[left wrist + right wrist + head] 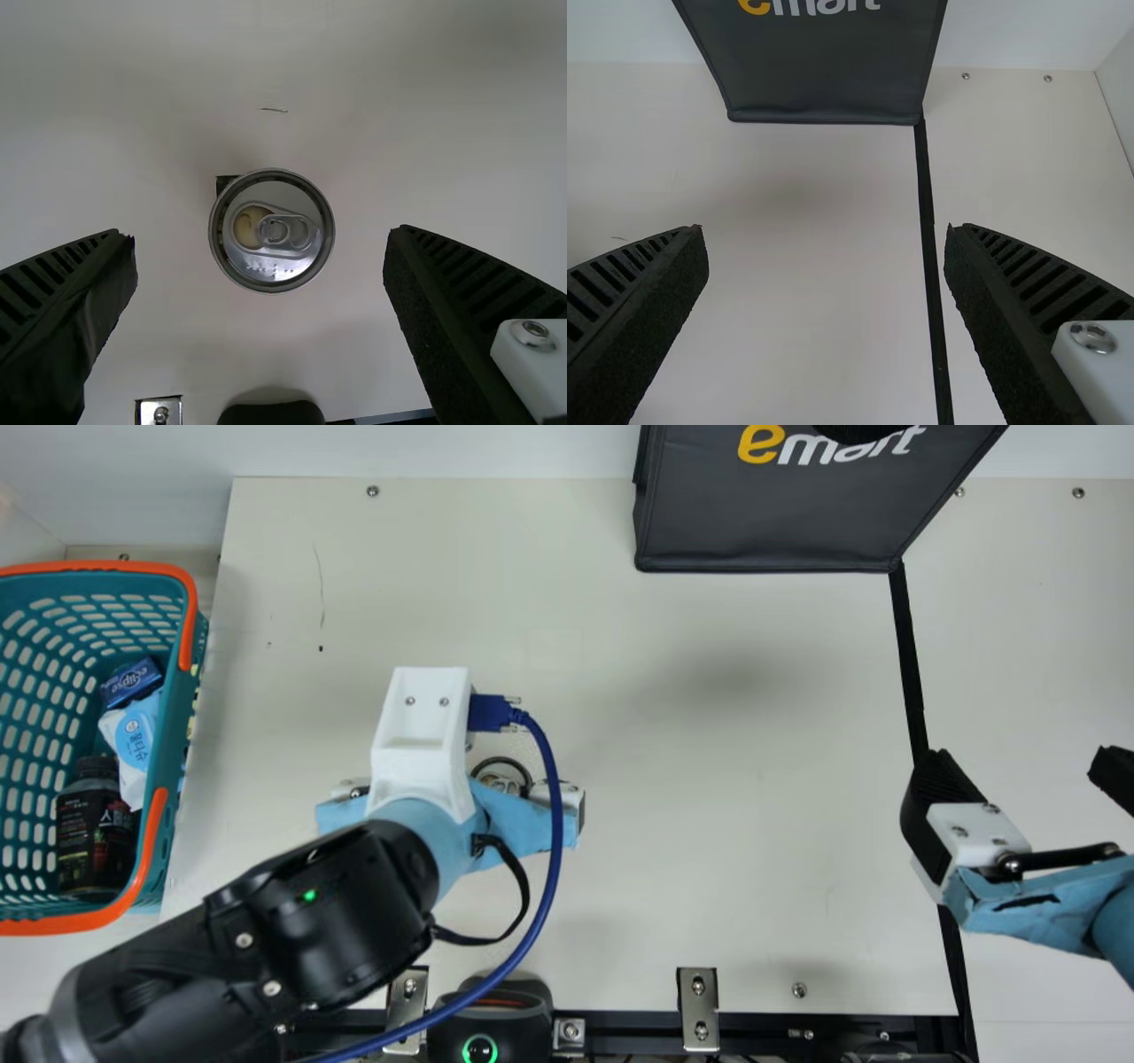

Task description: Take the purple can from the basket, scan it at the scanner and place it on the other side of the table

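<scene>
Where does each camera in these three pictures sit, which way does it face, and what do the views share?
Main: on the neck, facing down at the table, basket and bag; both arms show.
Left wrist: on the left arm, facing down at the can; the left claw shows, open.
Right wrist: on the right arm, facing down and across towards the bag; the right claw shows, open.
Shared: main and left wrist, the can; main and right wrist, the bag.
</scene>
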Available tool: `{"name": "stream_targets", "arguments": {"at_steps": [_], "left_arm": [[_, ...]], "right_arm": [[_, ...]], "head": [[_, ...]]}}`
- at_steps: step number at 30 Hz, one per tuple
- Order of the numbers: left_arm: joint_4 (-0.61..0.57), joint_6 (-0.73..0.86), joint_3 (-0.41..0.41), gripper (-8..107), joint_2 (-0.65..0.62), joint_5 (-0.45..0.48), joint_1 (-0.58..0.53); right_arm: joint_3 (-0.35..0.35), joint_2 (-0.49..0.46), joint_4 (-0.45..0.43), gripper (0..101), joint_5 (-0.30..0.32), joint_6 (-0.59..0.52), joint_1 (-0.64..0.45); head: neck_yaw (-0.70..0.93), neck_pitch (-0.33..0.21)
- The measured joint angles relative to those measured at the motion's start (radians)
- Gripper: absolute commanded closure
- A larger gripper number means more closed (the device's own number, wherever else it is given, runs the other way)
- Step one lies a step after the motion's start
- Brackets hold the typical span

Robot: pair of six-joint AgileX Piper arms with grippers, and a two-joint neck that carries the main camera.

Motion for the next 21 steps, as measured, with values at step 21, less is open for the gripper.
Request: {"name": "stream_targets", "arguments": {"at_steps": [21], "left_arm": [[0.043, -0.039, -0.017, 9, 0.163, -0.005, 0.006]], "right_arm": [[0.0, 0.0, 0.0, 6, 0.0, 0.0, 0.0]], "head": [[-0.002, 0.0]]}}
